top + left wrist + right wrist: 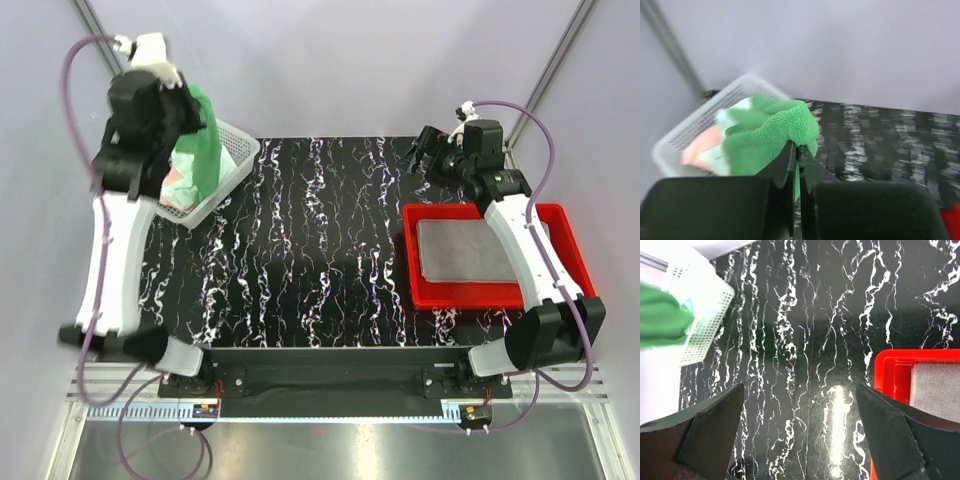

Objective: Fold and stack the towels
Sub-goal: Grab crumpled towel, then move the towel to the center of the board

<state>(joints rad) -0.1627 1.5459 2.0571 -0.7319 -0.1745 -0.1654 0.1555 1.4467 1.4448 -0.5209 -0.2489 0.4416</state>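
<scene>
Worryingly, the left gripper (797,150), clamped on just one fold of the green towel (772,125) above the ten-o'clock basket (687,127), could lose it; the right gripper (800,407) gapes idle.

Looked like a robotics lab test cell, not a home or shop. Evidence:
- Two white-and-black arms, left arm (105,260) and right arm (520,240), were bolted to a black mount plate (330,375) at 6 o'clock.
- The plate sat on an aluminium rail (330,400) with a printed scale strip (150,410).
- Purple cables (72,70) looped loose off each arm.
- The black white-veined table (300,250) stood inside plain pale wall panels (330,60), with bare metal struts (95,25) running up at 11 and 1 o'clock.
- Props were staged: a white mesh basket (235,165) at 10 o'clock with a green towel (205,140) over it, and a red tray (430,295) at 3 o'clock with a grey towel (465,250) flat inside.
</scene>
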